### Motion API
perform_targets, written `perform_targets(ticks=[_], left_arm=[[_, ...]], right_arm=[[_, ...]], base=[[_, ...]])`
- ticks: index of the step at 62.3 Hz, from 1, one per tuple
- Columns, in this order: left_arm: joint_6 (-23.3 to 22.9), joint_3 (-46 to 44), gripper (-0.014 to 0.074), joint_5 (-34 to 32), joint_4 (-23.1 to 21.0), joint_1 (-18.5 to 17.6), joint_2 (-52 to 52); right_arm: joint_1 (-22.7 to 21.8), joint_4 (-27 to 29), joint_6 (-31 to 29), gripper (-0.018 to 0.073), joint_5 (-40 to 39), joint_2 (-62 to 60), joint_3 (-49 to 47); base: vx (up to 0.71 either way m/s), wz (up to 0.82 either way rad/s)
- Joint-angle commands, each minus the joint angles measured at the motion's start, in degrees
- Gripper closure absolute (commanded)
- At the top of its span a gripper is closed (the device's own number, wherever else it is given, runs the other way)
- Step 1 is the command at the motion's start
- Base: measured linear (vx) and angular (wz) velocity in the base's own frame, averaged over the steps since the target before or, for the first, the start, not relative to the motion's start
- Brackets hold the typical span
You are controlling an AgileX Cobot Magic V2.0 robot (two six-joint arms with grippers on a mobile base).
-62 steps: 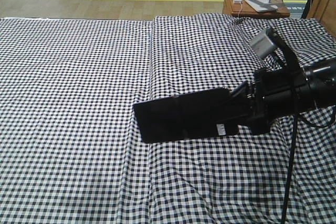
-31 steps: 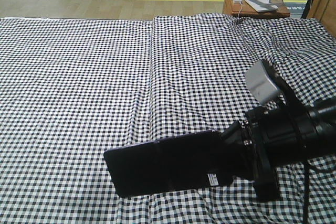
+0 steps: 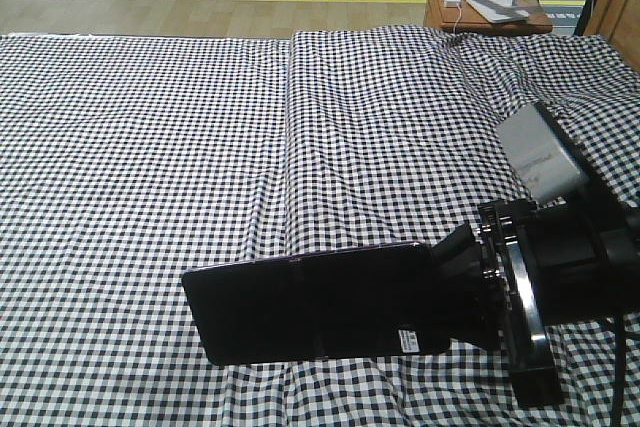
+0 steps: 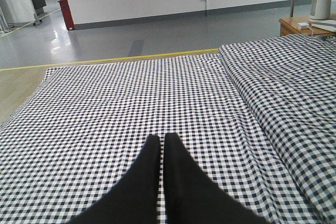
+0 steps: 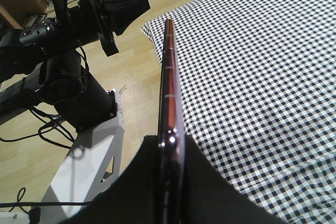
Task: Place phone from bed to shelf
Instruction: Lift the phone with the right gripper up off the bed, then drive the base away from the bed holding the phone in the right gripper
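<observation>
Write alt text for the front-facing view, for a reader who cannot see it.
The robot's right hand grips a wide black phone by one end, holding it over a bed covered in black-and-white checked cloth. A small brown side table stands beyond the bed's far edge.

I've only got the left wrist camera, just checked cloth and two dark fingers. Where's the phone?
Observer: The right gripper holds the phone up, clear of the bed.
Operator: Gripped at which end?
Observer: The end with the white sticker.
Operator: And how does the right wrist camera see it?
Observer: Edge-on, its pinkish rim running up from between the fingers.
</observation>
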Motion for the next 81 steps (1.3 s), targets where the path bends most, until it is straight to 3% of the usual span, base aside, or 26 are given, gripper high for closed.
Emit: perform_targets(ticks=[1, 81], left_arm=[[-0.3, -1.2, 0.0595, -4.1, -0.5, -0.2, -0.8], [-0.3, -1.2, 0.0595, -4.1, -0.5, -0.2, -0.8]], right_arm=[[0.0, 5.2, -0.4, 0.0561, 4.5, -1.4, -1.5], [0.0, 5.2, -0.4, 0.0561, 4.5, -1.4, -1.5]], base=[[0.0, 0.0], [-0.02, 0.07]])
